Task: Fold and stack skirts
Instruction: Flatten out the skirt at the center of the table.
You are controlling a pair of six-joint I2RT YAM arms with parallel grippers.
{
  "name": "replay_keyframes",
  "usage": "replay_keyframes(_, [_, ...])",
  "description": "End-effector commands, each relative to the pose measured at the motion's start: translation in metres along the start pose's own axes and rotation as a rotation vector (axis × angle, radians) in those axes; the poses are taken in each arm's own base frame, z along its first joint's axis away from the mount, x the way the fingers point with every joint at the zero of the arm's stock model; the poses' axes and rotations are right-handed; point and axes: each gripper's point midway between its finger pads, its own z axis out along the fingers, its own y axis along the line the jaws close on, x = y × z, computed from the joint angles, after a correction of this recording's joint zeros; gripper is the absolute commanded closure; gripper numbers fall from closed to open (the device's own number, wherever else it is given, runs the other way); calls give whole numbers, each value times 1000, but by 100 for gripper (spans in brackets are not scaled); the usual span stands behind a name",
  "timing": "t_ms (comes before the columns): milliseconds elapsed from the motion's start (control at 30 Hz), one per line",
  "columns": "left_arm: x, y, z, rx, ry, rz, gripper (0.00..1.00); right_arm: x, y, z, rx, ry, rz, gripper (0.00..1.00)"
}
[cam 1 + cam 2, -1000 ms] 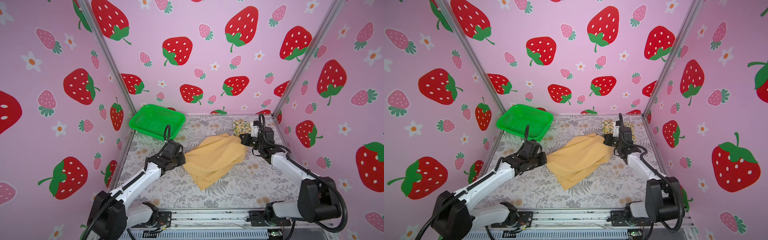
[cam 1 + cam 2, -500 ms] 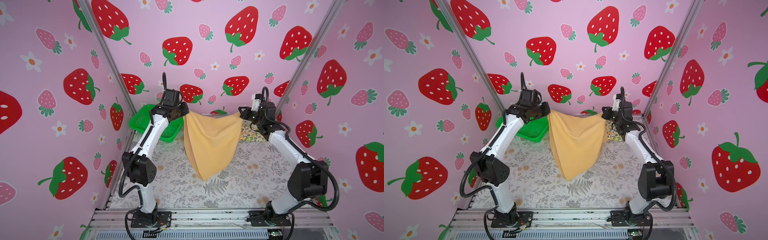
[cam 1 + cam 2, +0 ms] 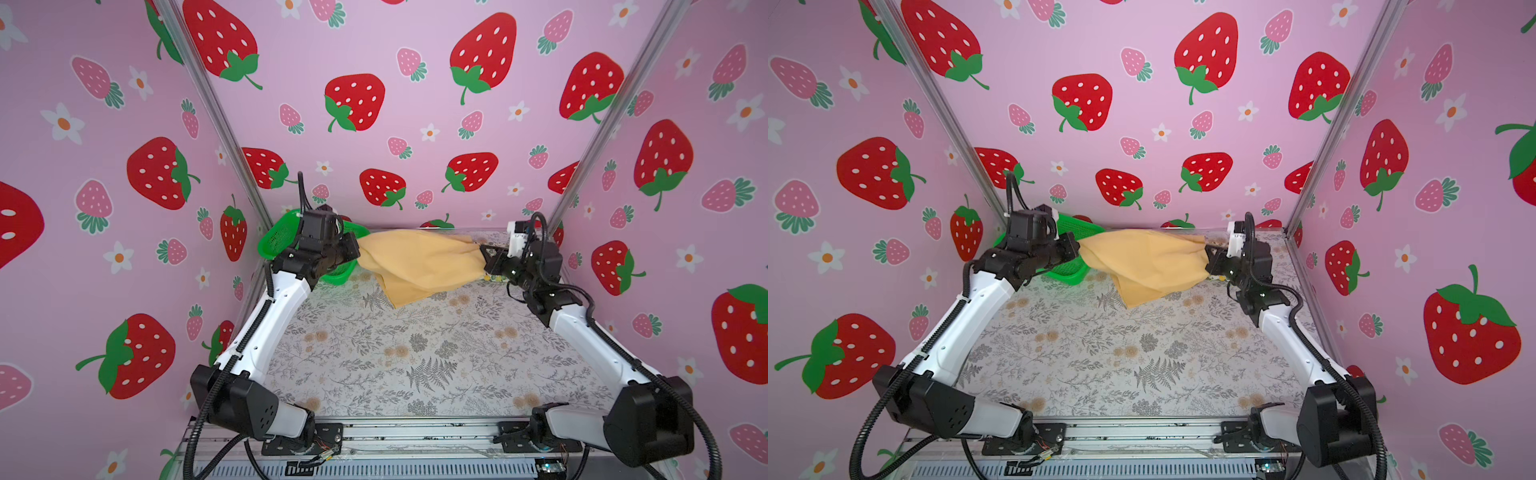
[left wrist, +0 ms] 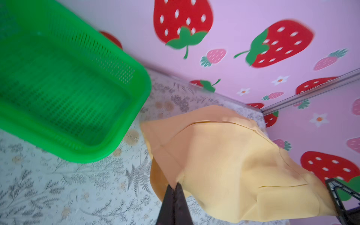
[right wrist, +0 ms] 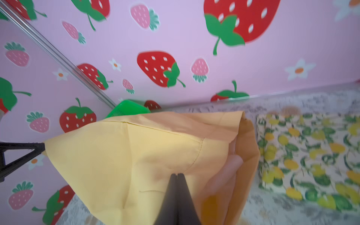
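left gripper (image 3: 354, 250): jaws pinched tight on one top corner of the plain mustard-tan cloth skirt (image 3: 419, 262), far left, just in front of the basket!
right gripper (image 3: 485, 254): clamped hard on the opposite corner, far right.
mustard skirt: slung between the two grippers across the far end, its lower tip sagging to the tabletop in both top views.
lemon skirt: cream cloth skirt with yellow lemons and green leaves (image 5: 311, 152) lies flat at the far right, beside the right gripper; nearly hidden from above.
basket: green plastic mesh basket (image 3: 274, 243), far left corner, partly behind the left arm.
table: grey floral-print table (image 3: 415, 357) underneath it all.
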Motion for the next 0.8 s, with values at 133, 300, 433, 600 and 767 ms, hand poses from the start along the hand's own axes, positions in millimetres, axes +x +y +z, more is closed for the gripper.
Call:
replay_keyframes(133, [112,60,10,-51,99,-137,100,131,-46,-33,128,146,107,98])
replay_keyframes(300, [169,83,3,-94,166,-182,100,172,-60,-59,179,166,163,66])
replay_keyframes(433, [189,92,0,-107,181,-230,100,159,-60,-70,204,115,143,35])
replay_keyframes(600, [201,94,-9,-103,187,-270,85,136,-52,-62,193,86,121,10])
replay_keyframes(767, [179,96,-31,-134,101,-248,47,141,-50,-25,159,189,132,0])
